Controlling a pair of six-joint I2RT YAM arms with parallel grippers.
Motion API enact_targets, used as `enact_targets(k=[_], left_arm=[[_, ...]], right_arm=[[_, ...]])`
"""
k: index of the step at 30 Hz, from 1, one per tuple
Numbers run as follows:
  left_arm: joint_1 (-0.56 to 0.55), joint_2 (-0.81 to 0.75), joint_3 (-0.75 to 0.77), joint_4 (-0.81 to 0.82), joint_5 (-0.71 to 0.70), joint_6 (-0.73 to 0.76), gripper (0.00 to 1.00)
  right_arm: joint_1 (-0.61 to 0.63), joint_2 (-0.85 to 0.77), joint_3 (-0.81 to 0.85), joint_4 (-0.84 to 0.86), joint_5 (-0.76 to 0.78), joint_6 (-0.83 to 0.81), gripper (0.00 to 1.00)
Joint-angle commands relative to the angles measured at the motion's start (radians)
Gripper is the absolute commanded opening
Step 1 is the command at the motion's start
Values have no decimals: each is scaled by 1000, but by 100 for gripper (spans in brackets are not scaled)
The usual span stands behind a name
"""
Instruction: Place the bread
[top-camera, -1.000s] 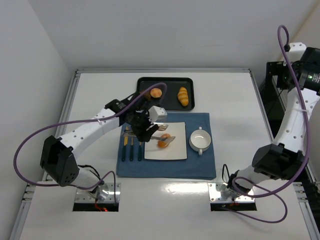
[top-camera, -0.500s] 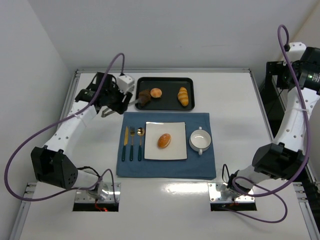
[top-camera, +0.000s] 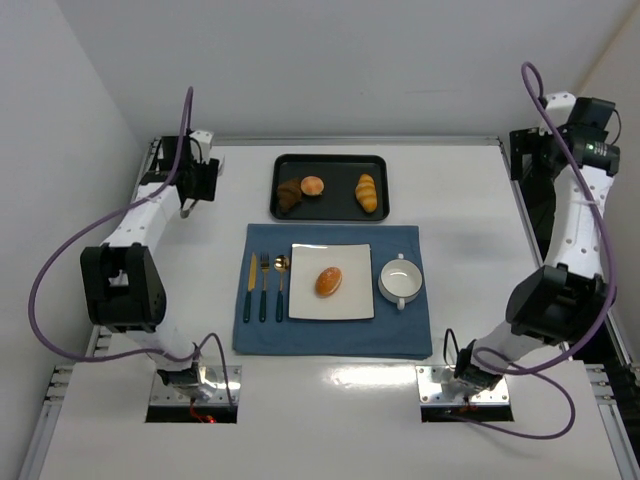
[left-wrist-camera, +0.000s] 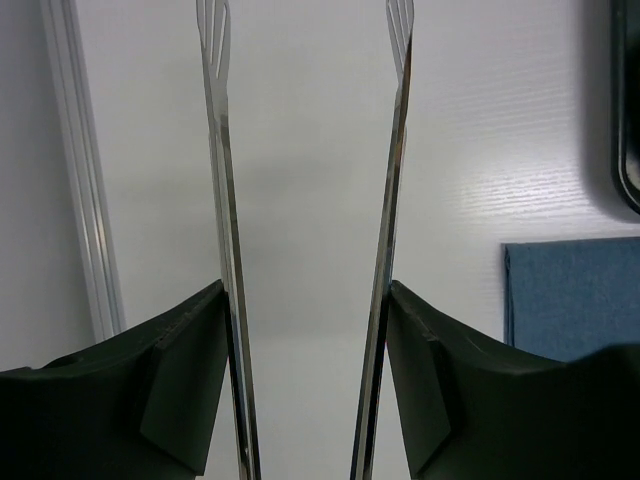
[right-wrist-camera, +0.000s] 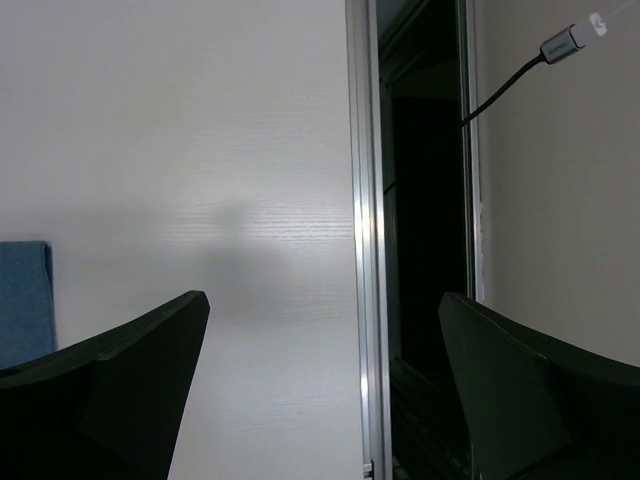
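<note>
The bread (top-camera: 329, 281), a glossy orange-brown oval bun, lies alone in the middle of the white square plate (top-camera: 305, 303) on the blue mat. My left gripper (top-camera: 189, 190) is at the far left corner of the table, well away from the plate. In the left wrist view it (left-wrist-camera: 305, 300) is shut on a pair of metal tongs (left-wrist-camera: 222, 200), whose blades stand apart with nothing between them. My right gripper (top-camera: 527, 152) hangs at the far right table edge. In the right wrist view it (right-wrist-camera: 322, 300) is open and empty.
A black tray (top-camera: 330, 212) at the back holds a paler bun (top-camera: 313, 185), a dark piece (top-camera: 290, 196) and a yellow ridged roll (top-camera: 367, 192). A white bowl (top-camera: 401, 281) and cutlery (top-camera: 265, 285) flank the plate. A metal rail (right-wrist-camera: 362, 250) edges the table.
My left arm has pulled back from the plate to the far left corner, tongs still in hand. The bread stays on the plate. My right arm has shifted a little.
</note>
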Motion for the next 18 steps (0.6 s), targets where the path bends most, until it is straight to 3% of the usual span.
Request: enact_targets(k=[1, 11, 18], left_arm=[[6, 37, 57, 111, -19, -25, 56], [15, 200, 146, 111, -47, -63, 56], [15, 174, 77, 101, -35, -88, 56]], right_arm=[[37, 57, 8, 78, 73, 0, 100], [216, 182, -22, 189, 233, 49, 100], [281, 278, 72, 209, 303, 123, 100]])
